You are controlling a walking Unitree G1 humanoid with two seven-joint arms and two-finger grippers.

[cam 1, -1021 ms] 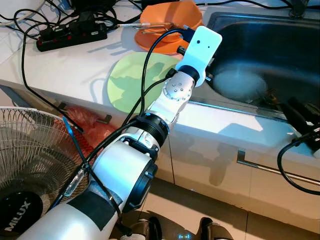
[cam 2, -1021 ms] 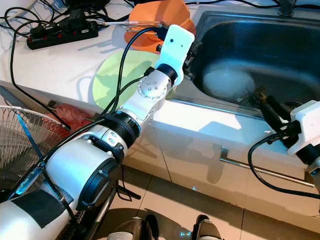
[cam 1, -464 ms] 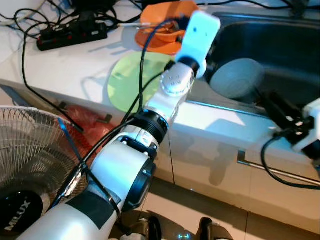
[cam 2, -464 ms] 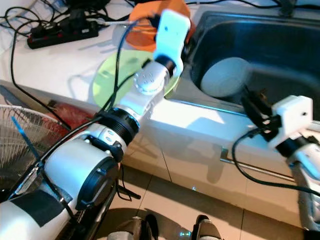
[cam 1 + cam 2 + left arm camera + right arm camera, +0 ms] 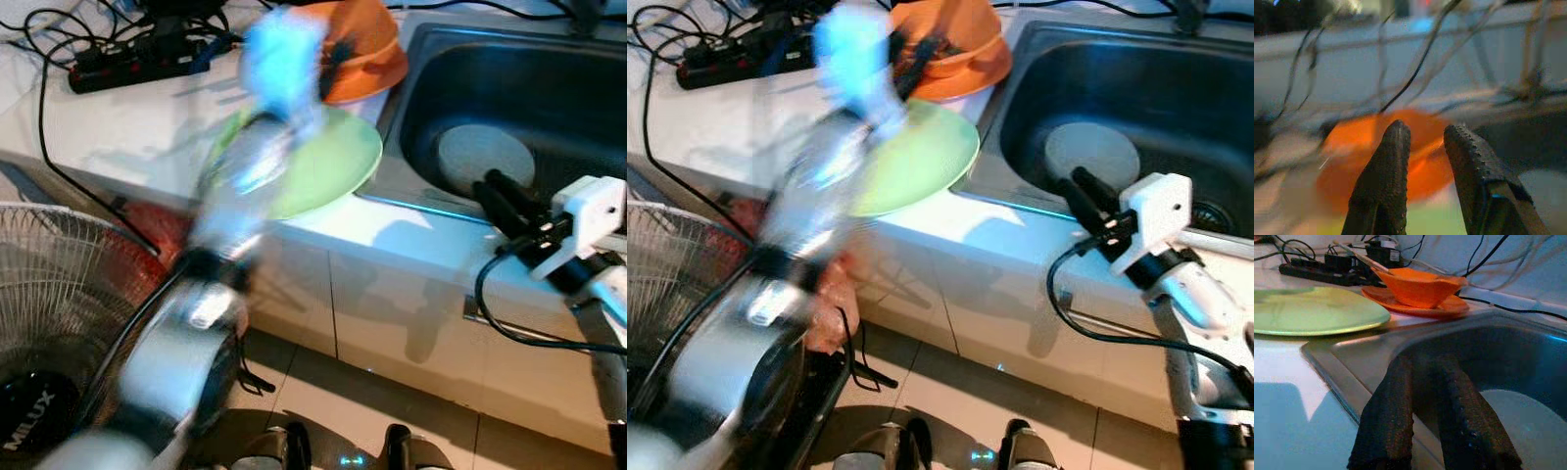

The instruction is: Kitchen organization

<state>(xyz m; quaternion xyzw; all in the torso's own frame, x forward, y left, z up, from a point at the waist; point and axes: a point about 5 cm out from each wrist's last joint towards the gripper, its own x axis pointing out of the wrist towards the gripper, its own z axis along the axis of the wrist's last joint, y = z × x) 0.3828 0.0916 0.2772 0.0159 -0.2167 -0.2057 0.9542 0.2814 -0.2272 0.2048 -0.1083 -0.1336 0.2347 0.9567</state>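
Nearest me, down by the floor on my left, stands a fan [image 5: 49,323], and my left arm sweeps across it so fast that it smears into a blur. A second ago that arm reached out over the edge of the sink; now it has swung to the left, away from the sink. My left hand [image 5: 1425,142] hangs above the orange bowl [image 5: 1381,152], its two fingers a little apart and holding nothing.

On my right, my right hand [image 5: 1076,188] has moved left along the front rim of the sink [image 5: 1019,98]. Its fingers [image 5: 1386,416] lie pressed close together and grip nothing, pointing across the basin.

Next out, the green plate [image 5: 323,166] lies flat on the counter just beside the sink, now uncovered by my arm. In the basin a round grey plate [image 5: 485,155] rests on the bottom, untouched.

Farther back, the orange bowl sits on an orange plate [image 5: 1415,306] with a utensil sticking out of it, and behind them a black power strip [image 5: 137,69] lies among tangled cables.

Both hands are empty, so I judge that nothing is tidied yet. The left hand looks set to go for the orange dishes, though the blur makes that uncertain.
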